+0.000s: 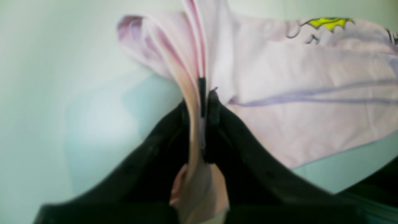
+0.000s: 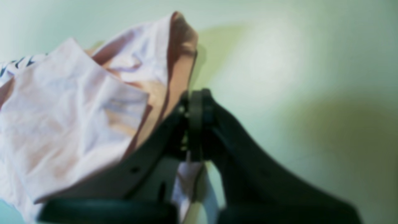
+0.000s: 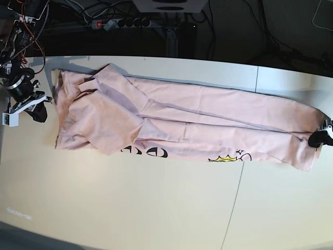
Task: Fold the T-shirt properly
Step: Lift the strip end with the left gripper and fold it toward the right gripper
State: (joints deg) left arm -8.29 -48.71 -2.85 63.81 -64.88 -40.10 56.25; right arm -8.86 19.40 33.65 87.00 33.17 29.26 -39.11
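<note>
The pale pink T-shirt (image 3: 197,120) lies stretched in a long band across the white table (image 3: 156,208), partly folded over itself. Black lettering (image 3: 145,151) and a yellow crown print (image 3: 225,159) peek out along its near edge. At the band's right end my left gripper (image 3: 317,139) is shut on the fabric. The left wrist view shows that gripper (image 1: 206,93) pinching a fold of the T-shirt (image 1: 295,124), with the crown print (image 1: 328,22) beyond. My right gripper (image 3: 47,99) is at the band's left end. In the right wrist view this gripper (image 2: 196,96) is shut, with no T-shirt cloth between its jaws.
A power strip (image 3: 117,23) and cables lie in the dark area behind the table's far edge. A seam (image 3: 237,203) divides the tabletop on the right. The right arm's body (image 3: 18,78) stands at the far left corner.
</note>
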